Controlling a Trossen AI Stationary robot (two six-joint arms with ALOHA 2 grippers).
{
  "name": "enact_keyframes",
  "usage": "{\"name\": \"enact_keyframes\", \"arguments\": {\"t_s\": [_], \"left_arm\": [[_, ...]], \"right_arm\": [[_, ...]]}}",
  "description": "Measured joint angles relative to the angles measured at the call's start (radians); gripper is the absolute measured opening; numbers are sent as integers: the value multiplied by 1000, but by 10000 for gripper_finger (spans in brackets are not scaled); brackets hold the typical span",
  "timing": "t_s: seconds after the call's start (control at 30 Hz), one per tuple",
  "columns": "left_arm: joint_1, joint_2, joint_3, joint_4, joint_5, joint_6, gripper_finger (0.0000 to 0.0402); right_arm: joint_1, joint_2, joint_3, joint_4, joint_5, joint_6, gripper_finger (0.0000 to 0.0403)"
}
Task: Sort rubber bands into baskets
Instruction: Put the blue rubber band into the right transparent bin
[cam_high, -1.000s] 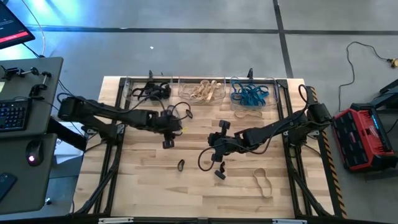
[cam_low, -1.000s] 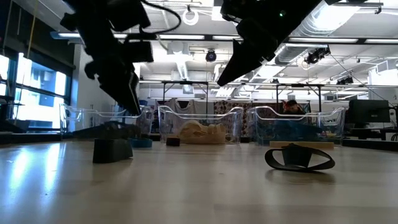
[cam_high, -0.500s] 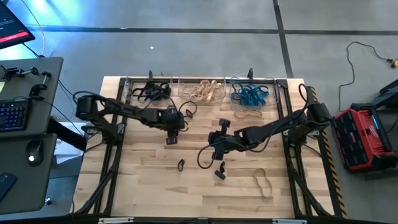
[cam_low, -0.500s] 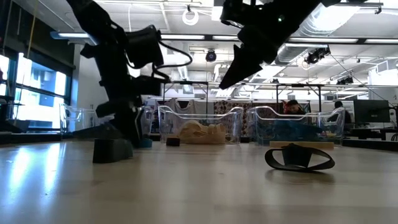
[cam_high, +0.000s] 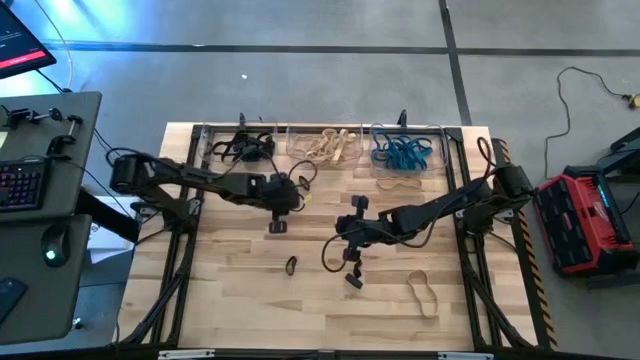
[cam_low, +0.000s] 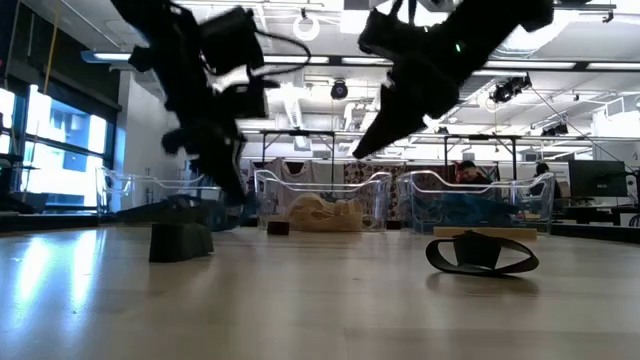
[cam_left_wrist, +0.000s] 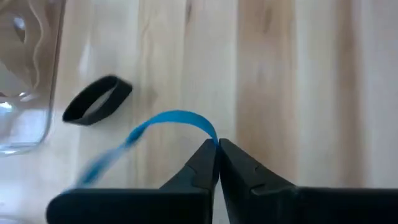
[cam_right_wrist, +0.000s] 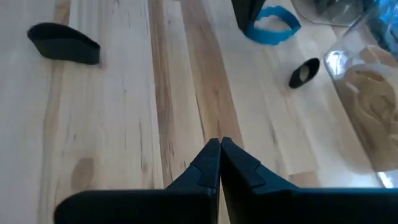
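My left gripper (cam_left_wrist: 217, 144) is shut on a blue rubber band (cam_left_wrist: 177, 119), just in front of the baskets. Three clear baskets stand along the far edge and hold black (cam_high: 240, 147), tan (cam_high: 328, 147) and blue (cam_high: 403, 152) bands. A small black band (cam_left_wrist: 97, 101) lies on the wood beside a basket's corner (cam_left_wrist: 25, 74). My right gripper (cam_right_wrist: 219, 144) is shut on nothing and hangs over bare wood at mid-table (cam_high: 350, 262). More black bands (cam_high: 290, 266) (cam_high: 277, 226) and a tan one (cam_high: 422, 292) lie loose. My left gripper pinches the blue band at one end of its loop (cam_left_wrist: 210, 132) between the two fingertips, coming steeply from above. The strip arches away from the fingers. Its far end (cam_left_wrist: 99, 165) is blurred, and I cannot tell whether it rests on the table.
A tan band (cam_high: 398, 183) lies in front of the blue basket. A wide black band (cam_low: 480, 255) stands on edge near the front, another dark piece (cam_low: 180, 240) to its left. Bare wood lies between the arms and along the near edge.
My left gripper has come down to the table at the blue band in front of the baskets and now has hold of it. The blue band, which lay flat, now arches up from the fingertips.
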Motion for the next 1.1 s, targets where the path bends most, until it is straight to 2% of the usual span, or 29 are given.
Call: {"name": "enact_keyframes", "arguments": {"t_s": [0.17,0.33,0.53,0.67,0.87,1.1], "left_arm": [[-1,-98,34,7,75,-136,3],[-8,-143,57,63,122,-233,1],[-42,-132,93,197,173,-253,1],[-61,-134,117,225,195,-254,1],[-84,-134,132,266,231,-255,0],[-95,-134,132,290,233,-254,0]], "right_arm": [[-17,1,-151,308,-6,-7,10],[-31,1,-252,608,-4,-60,75],[-46,0,-266,727,57,-87,183],[-55,0,-266,744,133,-106,227],[-57,0,-266,875,101,-200,228],[-89,0,-266,982,-47,-242,163]]}}
